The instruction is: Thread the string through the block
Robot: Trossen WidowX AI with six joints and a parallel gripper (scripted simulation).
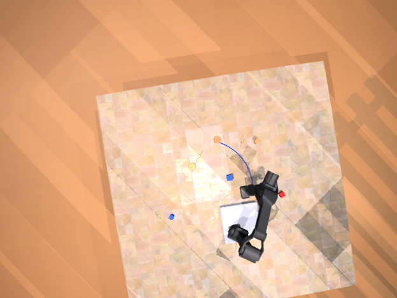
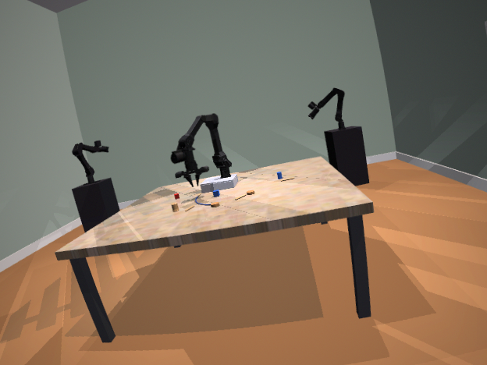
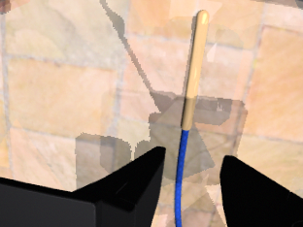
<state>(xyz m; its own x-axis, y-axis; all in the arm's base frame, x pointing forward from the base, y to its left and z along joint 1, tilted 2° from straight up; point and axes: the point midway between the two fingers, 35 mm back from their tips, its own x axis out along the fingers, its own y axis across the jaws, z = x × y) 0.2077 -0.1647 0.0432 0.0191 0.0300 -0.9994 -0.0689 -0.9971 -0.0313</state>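
One black claw (image 1: 253,190) (image 2: 195,186) (image 3: 193,160) stands part-open near one rounded tan wooden stick (image 3: 195,73) on one blue string (image 1: 243,157) (image 2: 197,202) (image 3: 181,170), three thin wooden sticks (image 1: 242,141) (image 1: 199,157) (image 1: 163,203) (image 2: 189,208) (image 2: 240,196) (image 2: 286,179) lying elsewhere.

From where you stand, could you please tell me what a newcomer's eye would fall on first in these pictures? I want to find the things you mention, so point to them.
Probably the black jointed arm (image 1: 264,218) (image 2: 214,133) rising from its white base (image 1: 225,221) (image 2: 209,186) on the patterned table. Next, likely, the curved blue string (image 1: 242,157) (image 2: 197,201) (image 3: 181,170), running from a round wooden button (image 1: 217,139) (image 2: 215,204) to a thin pale wooden stick (image 3: 195,70) beyond the fingertips.
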